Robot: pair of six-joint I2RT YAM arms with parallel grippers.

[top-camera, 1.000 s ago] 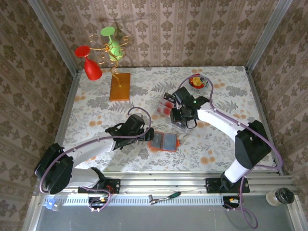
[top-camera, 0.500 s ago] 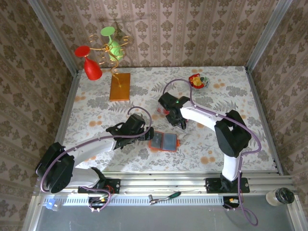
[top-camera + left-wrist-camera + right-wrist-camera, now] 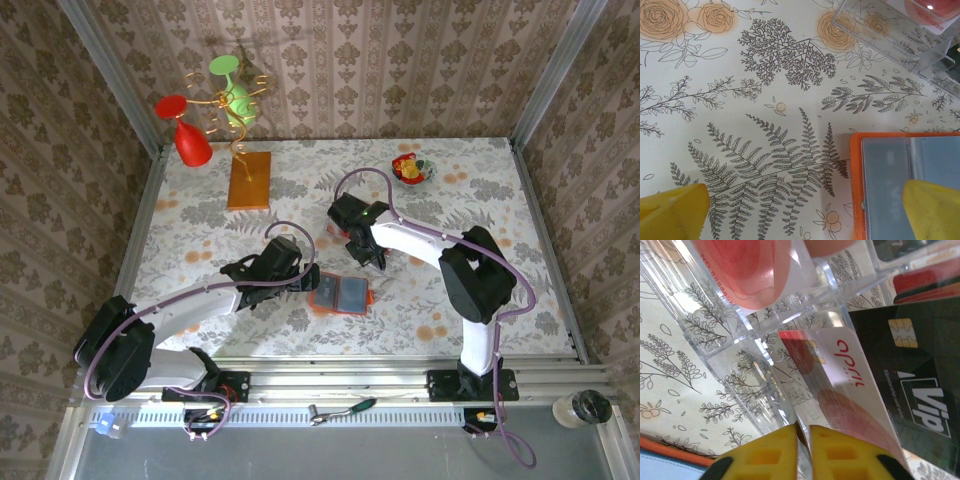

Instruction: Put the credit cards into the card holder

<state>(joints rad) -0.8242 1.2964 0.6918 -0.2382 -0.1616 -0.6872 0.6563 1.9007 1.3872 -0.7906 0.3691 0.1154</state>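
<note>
Card transfer, pick-up stage. The card holder [image 3: 341,293] lies open and flat on the flower-patterned table [image 3: 200,230], orange rim outward and grey-blue inside facing up; no card sits in the part of it that shows. Just beyond the holder stands the clear tray [image 3: 765,335], whose compartments hold the credit cards.

The right gripper [image 3: 802,450] reaches into the tray from the holder's side. Its yellow fingers [image 3: 840,455] are pressed almost together, and a clear plastic edge of the tray runs down into the thin slit between them, and a red-and-white card lies to the right of the slit. The card leans tilted against a tray divider, with a black card [image 3: 920,370] lying just behind it, farther from the holder.

The left gripper [image 3: 801,210] hovers at the holder's left edge with its fingers spread wide: one tip [image 3: 932,210] is over the grey-blue lining, the other [image 3: 670,210] over bare table beside the holder. It holds nothing.

Step in hand: taking one card out of the tray. The next move calls for lifting that card clear of the dividers without dragging the black one along, carrying it over the holder, and sliding it edge-first into a pocket. The left gripper is well placed to press the holder down against that push.
</note>
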